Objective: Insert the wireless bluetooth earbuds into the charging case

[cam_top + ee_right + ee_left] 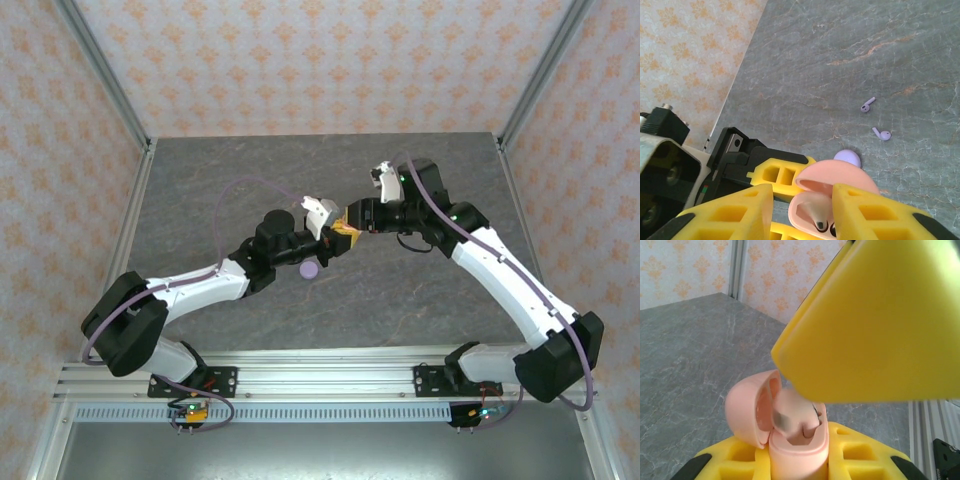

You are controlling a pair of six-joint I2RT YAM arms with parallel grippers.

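1. Pink earbud (816,216) sits in the mouth of the open charging case (800,450), above the table's (200,200) middle.
2. Left pincer (797,462) clamps the case upright.
3. Right pincer (802,197), half spread, straddles the earbud at a slant from above; gripping or not, I can't tell.

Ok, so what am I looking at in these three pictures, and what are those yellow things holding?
Two white robot arms are bolted to a grey stone-patterned table. One picture looks down from above; the other two come from a camera on each wrist, so the yellow blocks are gripper fingers up close. The left gripper is shut on a pale pink rounded plastic charging case, lid open. The right gripper hovers over it, a pale pink earbud standing in the case's opening; whether it grips that earbud I cannot tell. On the table lie a round lilac case and two small lilac stemmed earbuds.
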